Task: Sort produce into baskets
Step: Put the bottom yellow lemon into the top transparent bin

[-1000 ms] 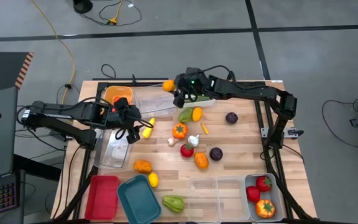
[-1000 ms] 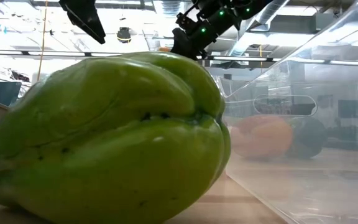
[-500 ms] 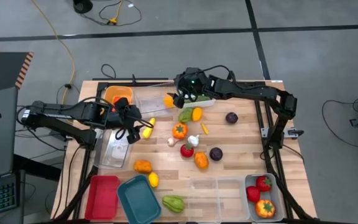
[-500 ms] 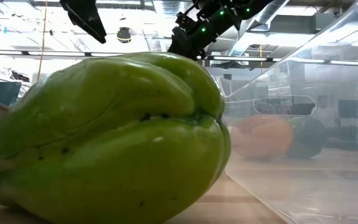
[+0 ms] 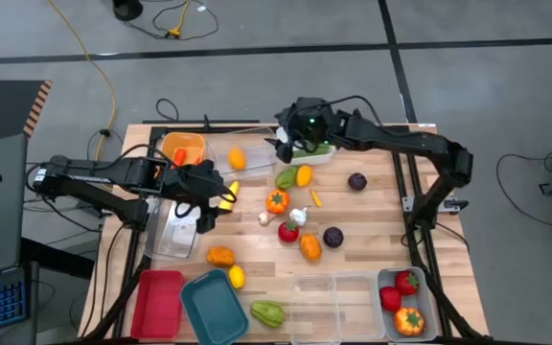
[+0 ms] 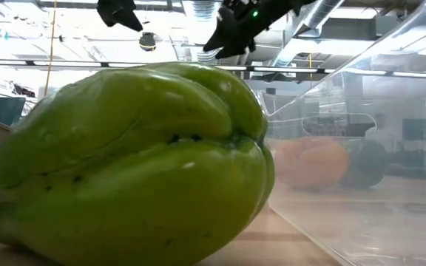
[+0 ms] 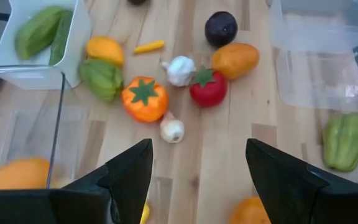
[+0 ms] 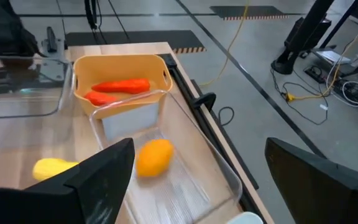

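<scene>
A green chayote (image 6: 124, 162) fills the low view at the table's near edge, with a clear bin (image 6: 361, 148) just beside it. From above, that near edge carries a row of bins: red bin (image 5: 158, 302), teal bin (image 5: 214, 307), the chayote, two clear ones, and a grey bin (image 5: 423, 297) holding red and orange produce. The table (image 5: 372, 244) is pale wooden planks on a dark frame.

Farther in, loose produce lies mid-table: an orange fruit (image 5: 220, 256), a lemon (image 5: 237, 277), a tomato (image 5: 287, 231), garlic (image 5: 298, 217), an orange pepper (image 5: 276, 200) and two purple pieces (image 5: 333, 237).

The left gripper (image 5: 202, 203) hovers over a clear bin on the left side, near a yellow piece (image 5: 226, 202). Its fingers (image 7: 129, 171) stand partly apart with nothing between them.

The right gripper (image 5: 284, 146) hangs above the far side, fingers (image 8: 101, 171) spread wide and empty. Below it an orange mango (image 8: 153, 157) lies in a clear far bin (image 8: 210, 168). Beside that, an orange bin (image 8: 120, 70) holds two orange-red carrots (image 8: 120, 85). A white bin (image 7: 76, 37) with green produce sits just right of the gripper.

Beyond the table the floor (image 5: 276, 86) is grey concrete with dark lines, a yellow cable (image 5: 80, 43) and black cables. The low view shows bright ceiling lights and ducts (image 6: 309, 15) behind.
</scene>
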{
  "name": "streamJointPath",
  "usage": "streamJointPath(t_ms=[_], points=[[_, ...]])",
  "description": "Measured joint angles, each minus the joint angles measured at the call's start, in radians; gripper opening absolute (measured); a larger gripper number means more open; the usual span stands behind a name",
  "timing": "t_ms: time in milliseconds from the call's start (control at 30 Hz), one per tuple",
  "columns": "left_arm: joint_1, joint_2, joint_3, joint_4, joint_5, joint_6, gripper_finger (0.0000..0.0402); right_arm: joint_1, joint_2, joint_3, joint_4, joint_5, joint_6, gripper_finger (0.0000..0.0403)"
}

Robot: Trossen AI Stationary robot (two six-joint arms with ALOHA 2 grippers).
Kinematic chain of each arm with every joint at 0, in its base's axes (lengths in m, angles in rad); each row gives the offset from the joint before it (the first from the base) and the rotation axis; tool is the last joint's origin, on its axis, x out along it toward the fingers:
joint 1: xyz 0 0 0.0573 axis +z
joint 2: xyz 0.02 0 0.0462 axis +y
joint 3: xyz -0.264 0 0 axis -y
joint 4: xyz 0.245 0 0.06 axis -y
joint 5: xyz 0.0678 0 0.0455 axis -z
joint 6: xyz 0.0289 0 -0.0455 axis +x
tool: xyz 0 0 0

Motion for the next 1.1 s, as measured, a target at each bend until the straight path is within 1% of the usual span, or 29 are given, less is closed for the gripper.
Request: streamJointPath(t_ms=[167,300,400,533,667,767,900,1000,1100], points=[[0.0,0.0,0.0,0.01,0.003,-0.015,0.0247,0.043,-0.069,0.0,-0.056,0.0,0.002,0.0387],[0.0,0.006,0.0,0.01,0.012,0.012,0.0248,0.092,-0.095,0.0,-0.097,0.0,0.003,0.0387],[-0.001,0.026,0.001,0.002,0.05,0.037,0.0259,0.132,-0.107,0.0,-0.119,0.0,0.003,0.0387],[-0.026,0.094,0.001,0.003,0.088,0.062,0.0291,0.182,-0.108,0.0,-0.147,0.0,0.003,0.0387],[-0.071,0.177,0.001,0.01,0.093,0.115,0.0329,0.229,-0.107,0.0,-0.17,0.0,0.003,0.0387],[-0.104,0.244,0.001,0.013,0.094,0.124,0.0348,0.263,-0.105,0.0,-0.207,0.0,0.003,0.0387],[-0.146,0.319,0.009,0.019,0.149,0.104,0.0355,0.308,-0.104,0.0,-0.257,0.001,0.003,0.0387],[-0.182,0.367,0.009,0.032,0.193,0.127,0.0355,0.341,-0.105,0.0,-0.281,0.0,0.012,0.0387],[-0.214,0.41,0.009,0.058,0.191,0.155,0.0355,0.369,-0.104,0.0,-0.289,0.0,0.037,0.0387]])
